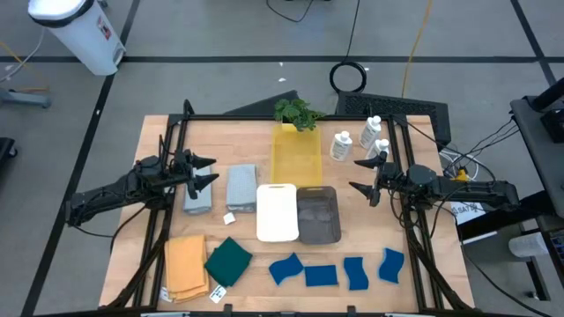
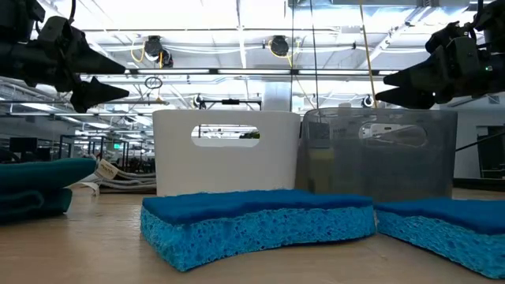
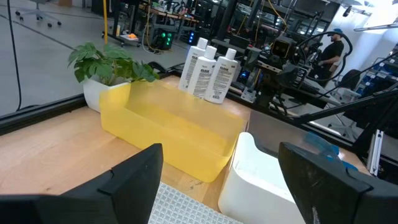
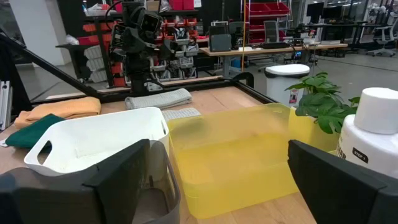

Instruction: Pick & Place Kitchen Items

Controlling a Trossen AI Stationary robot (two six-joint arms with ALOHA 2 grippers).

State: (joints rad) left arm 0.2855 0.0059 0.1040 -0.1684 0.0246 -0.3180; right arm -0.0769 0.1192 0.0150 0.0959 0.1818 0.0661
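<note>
Four blue sponges (image 1: 337,270) lie in a row along the worktop's (image 1: 159,150) 6 o'clock edge in the high view, closest to the low camera. At 7 to 8 o'clock sit the dark green cloth (image 1: 229,261) and, touching it, the orange-tan cloth (image 1: 185,265), a small white tag by their near corners; its print is too small to read. Two grey cloths (image 1: 221,189) lie at 9 o'clock of the white bin (image 1: 277,211), which stands against the grey bin (image 1: 318,214); the yellow bin (image 1: 295,153) lies beyond them at 12 o'clock, a leafy plant (image 1: 297,112) at its far end. Three white bottles (image 3: 207,68) cluster at 1 o'clock near the far edge; their labels carry dark lettering I cannot make out.

Left gripper (image 1: 206,173) hovers over the grey cloths, fingers spread, holding nothing. Right gripper (image 1: 362,177) hangs beside the grey bin, below the bottles, jaws wide apart and empty. Bare wood lies open at the far left corner and between the bins and sponges.
</note>
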